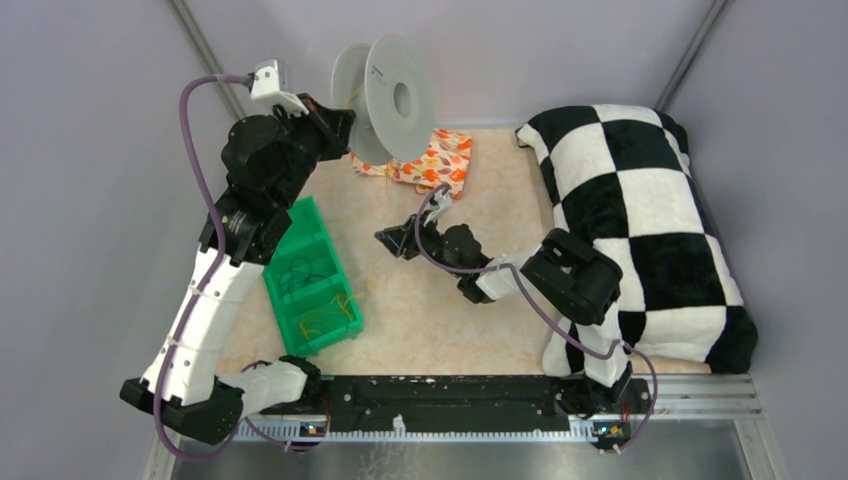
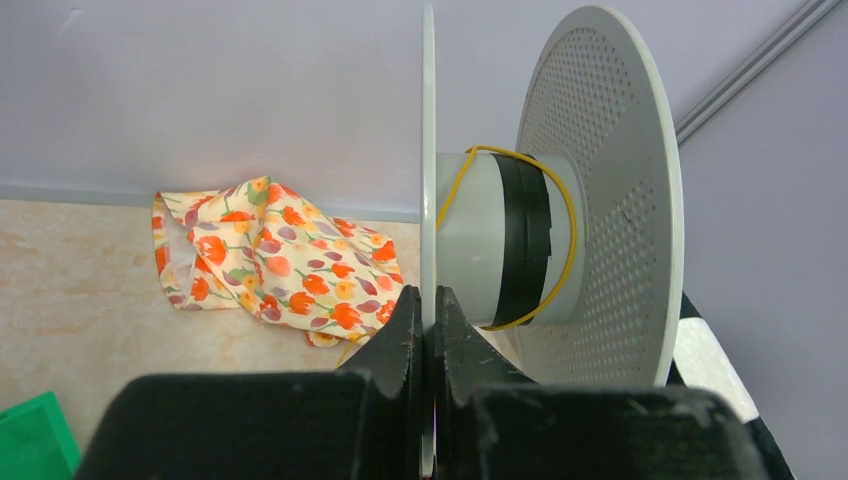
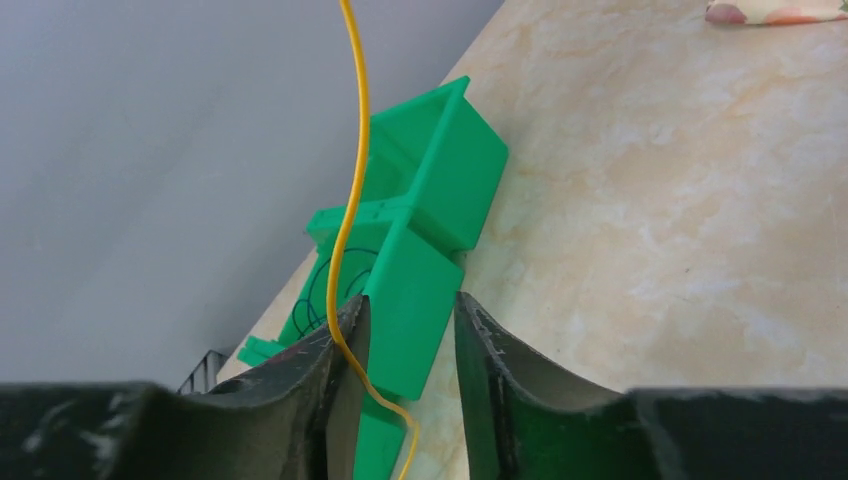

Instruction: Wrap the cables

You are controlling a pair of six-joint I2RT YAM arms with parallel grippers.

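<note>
We see a yellow cable [image 2: 574,225] looped loosely round the middle of the grey spool [image 2: 600,200], at the far side of the table [image 1: 450,300]. The left gripper [image 2: 430,300] holds the spool there, its fingers pressed tight on one thin disc. A yellow strand [image 3: 352,150] runs up through the right gripper [image 3: 410,305] — those fingers are spread, and the strand touches just one. More cables [image 1: 325,320] lie in the green bin [image 1: 283,296] on the left. A flowery cloth [image 1: 435,160] lies by the spool — a checked pillow [image 1: 640,220] sits on the right.
</note>
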